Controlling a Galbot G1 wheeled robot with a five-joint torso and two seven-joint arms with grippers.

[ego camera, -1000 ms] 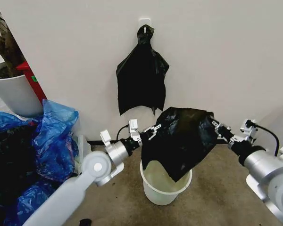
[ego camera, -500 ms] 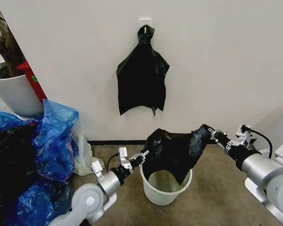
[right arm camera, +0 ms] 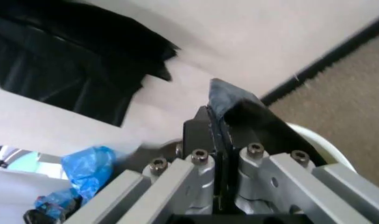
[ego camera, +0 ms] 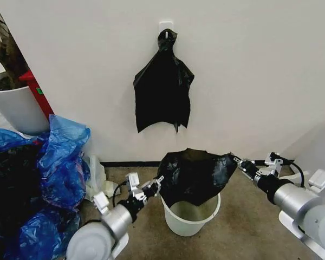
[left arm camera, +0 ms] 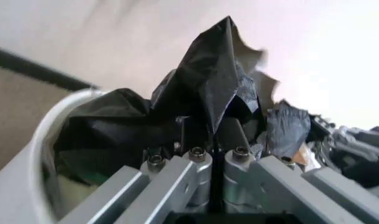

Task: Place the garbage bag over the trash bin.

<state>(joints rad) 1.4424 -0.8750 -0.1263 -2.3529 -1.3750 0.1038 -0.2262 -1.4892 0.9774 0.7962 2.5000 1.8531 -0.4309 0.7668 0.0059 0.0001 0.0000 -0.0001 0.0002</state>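
Head view, garbage bag [ego camera: 192, 176]: thin, glossy black plastic, crinkled, stretched between both pincers directly above the trash bin [ego camera: 189, 216]; its lower folds hang over the bin's far rim and dip into the opening.
Head view, trash bin: small round cream-white bucket, tapering downward, rolled rim, standing on the brown floor [ego camera: 244, 227] just before the wall.
Head view, left pincer [ego camera: 158, 181]: low, at the bag's left edge, clenched on the plastic.
Head view, right pincer [ego camera: 234, 160]: at the bag's right edge, slightly higher, clenched on the plastic.
Head view, surroundings: bunch of black bags [ego camera: 162, 81] hanging from a wall hook; blue plastic bags [ego camera: 59, 162] heaped at the left; white plant pot [ego camera: 16, 108] behind them.
Left wrist view, left pincer [left arm camera: 214, 128]: fingers closed together with a peaked fold of the garbage bag [left arm camera: 217, 70] pinched between them (the film stands up in a sharp crest); the trash bin [left arm camera: 34, 168] rim curves alongside, black plastic lying inside it.
Right wrist view, right pincer [right arm camera: 215, 126]: fingers pressed shut on a flap of the garbage bag [right arm camera: 239, 105]; the trash bin [right arm camera: 320, 144] rim shows beyond.
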